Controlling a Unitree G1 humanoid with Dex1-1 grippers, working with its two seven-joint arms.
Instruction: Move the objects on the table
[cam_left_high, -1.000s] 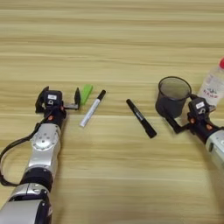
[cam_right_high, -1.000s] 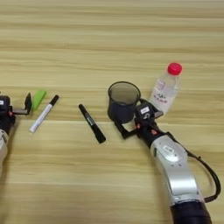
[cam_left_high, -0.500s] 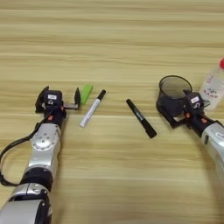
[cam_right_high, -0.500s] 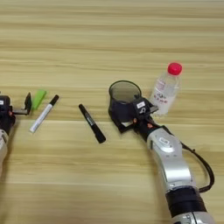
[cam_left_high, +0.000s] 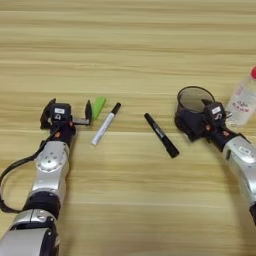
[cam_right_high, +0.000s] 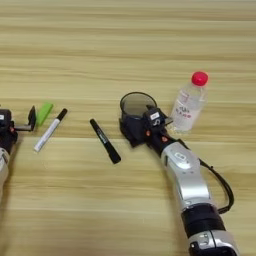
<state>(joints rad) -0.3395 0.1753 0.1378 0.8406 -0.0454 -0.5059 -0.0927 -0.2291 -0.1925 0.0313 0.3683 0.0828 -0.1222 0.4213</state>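
Observation:
The dark see-through cup (cam_left_high: 192, 100) stands right of centre, and my right gripper (cam_left_high: 193, 121) is shut on it, black fingers hugging its lower wall from the front and right. The clear bottle with a red cap (cam_right_high: 188, 103) stands upright just right of that. A black marker (cam_left_high: 161, 135) lies slanted at mid-table. Left of it lie a white marker with a black cap (cam_left_high: 105, 124) and a small green block (cam_left_high: 98, 106). My left gripper (cam_left_high: 68, 113) rests open on the table (cam_left_high: 128, 55), its right finger close beside the green block.
Both forearms lie on the table, the left one (cam_left_high: 50, 165) running toward the lower left corner and the right one (cam_right_high: 187, 180) toward the lower right. The bottle stands very close to the right wrist.
My right gripper has reached left from beside the cup and closed around its lower part. The cup has slid slightly left. The left arm has not moved.

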